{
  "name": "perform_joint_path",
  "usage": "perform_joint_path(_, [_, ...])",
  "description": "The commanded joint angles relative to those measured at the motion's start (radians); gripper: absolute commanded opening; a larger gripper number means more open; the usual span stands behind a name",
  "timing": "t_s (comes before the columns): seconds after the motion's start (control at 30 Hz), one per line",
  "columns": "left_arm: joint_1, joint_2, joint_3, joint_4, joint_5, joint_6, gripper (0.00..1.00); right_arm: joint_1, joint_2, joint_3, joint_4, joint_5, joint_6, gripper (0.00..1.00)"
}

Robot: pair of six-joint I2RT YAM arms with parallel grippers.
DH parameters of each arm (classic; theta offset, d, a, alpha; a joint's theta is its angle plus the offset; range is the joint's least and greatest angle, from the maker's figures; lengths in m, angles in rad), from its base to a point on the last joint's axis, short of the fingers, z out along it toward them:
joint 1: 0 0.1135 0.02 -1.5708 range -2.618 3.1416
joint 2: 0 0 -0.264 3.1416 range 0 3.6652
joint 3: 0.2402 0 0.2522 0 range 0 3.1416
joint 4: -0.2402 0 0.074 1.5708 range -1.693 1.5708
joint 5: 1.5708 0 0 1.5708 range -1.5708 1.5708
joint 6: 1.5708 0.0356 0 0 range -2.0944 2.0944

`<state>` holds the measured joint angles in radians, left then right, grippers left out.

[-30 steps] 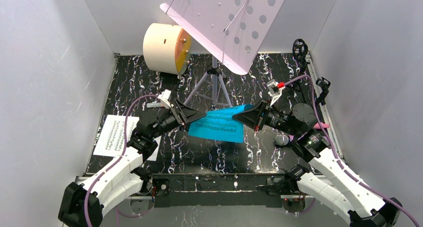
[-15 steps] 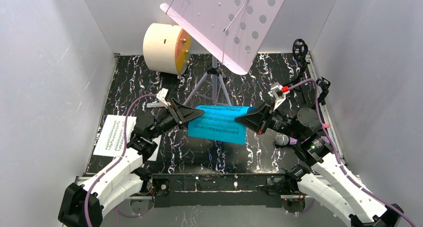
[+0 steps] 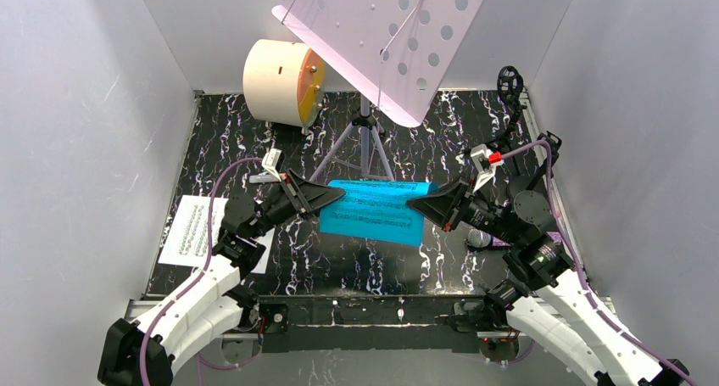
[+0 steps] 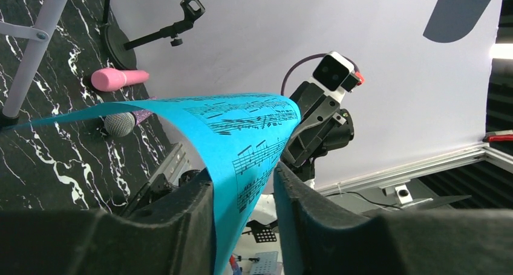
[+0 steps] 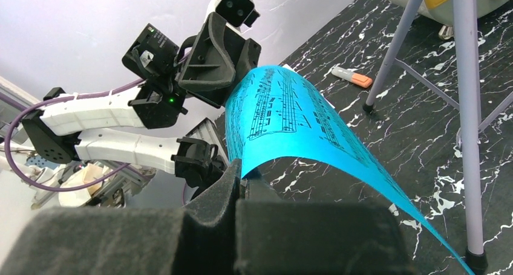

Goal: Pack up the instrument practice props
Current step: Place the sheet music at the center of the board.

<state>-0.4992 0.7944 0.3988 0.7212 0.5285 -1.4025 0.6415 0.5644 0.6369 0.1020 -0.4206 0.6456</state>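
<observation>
**Blue page held between both arms above the table**

Nearest the arm bases, the white sheet-music page (image 3: 193,231) lies flat at the left edge of the black marbled table (image 3: 220,140), partly under the left arm.

Just past it, the blue sheet-music page (image 3: 373,212) hangs in mid-air between the two arms, bowed upward like an arch, with its printed staves facing up. The right gripper (image 3: 414,204) has its fingers (image 5: 212,196) pressed together on the page's right edge. The left gripper (image 3: 337,196) has the opposite edge between its fingers (image 4: 181,220), but they stand apart, with a gap wider than the paper.

On the right, beneath the right arm, the silver-headed microphone (image 4: 120,124) lies on the table, and the pink microphone (image 4: 120,78) lies just beyond it. Two black mic stands (image 3: 509,84) are by the right wall, further back.

A small orange marker (image 5: 351,77) lies on the table near a leg of the lilac music rack (image 3: 390,30). The rack stands upright on its tripod behind the blue page, with its perforated plate tilted. At the far left, the cream drum (image 3: 280,81) rests on its side, its orange face towards the rack.
</observation>
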Motion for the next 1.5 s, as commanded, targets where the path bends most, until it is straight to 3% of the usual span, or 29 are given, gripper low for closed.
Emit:
perform_joint_path(0.0, [0.006, -0.021, -0.008, 0.037, 0.028, 0.021, 0.29, -0.003, -0.004, -0.018, 0.013, 0.014, -0.021, 0.01])
perform_joint_path(0.1, [0.008, -0.027, -0.016, 0.037, 0.023, 0.028, 0.19, -0.003, -0.003, -0.019, 0.013, 0.015, -0.024, 0.07])
perform_joint_path(0.23, [0.007, -0.040, -0.030, 0.035, 0.014, 0.042, 0.07, -0.003, -0.007, -0.031, 0.011, 0.031, -0.026, 0.22])
perform_joint_path(0.43, [0.008, -0.078, -0.037, -0.050, -0.022, 0.093, 0.00, -0.003, -0.011, -0.026, -0.018, 0.071, -0.043, 0.47])
perform_joint_path(0.57, [0.008, -0.137, 0.029, -0.297, -0.094, 0.247, 0.00, -0.004, -0.028, -0.012, -0.066, 0.130, -0.071, 0.72])
perform_joint_path(0.77, [0.010, -0.234, 0.178, -0.722, -0.340, 0.487, 0.00, -0.003, -0.058, 0.027, -0.184, 0.221, -0.135, 0.97])
perform_joint_path(1.13, [0.010, -0.184, 0.313, -0.945, -0.630, 0.633, 0.00, -0.002, -0.140, 0.084, -0.349, 0.397, -0.237, 0.99])
perform_joint_path(1.47, [0.016, -0.076, 0.275, -0.851, -0.805, 0.610, 0.00, -0.002, -0.213, 0.095, -0.433, 0.518, -0.282, 0.99])
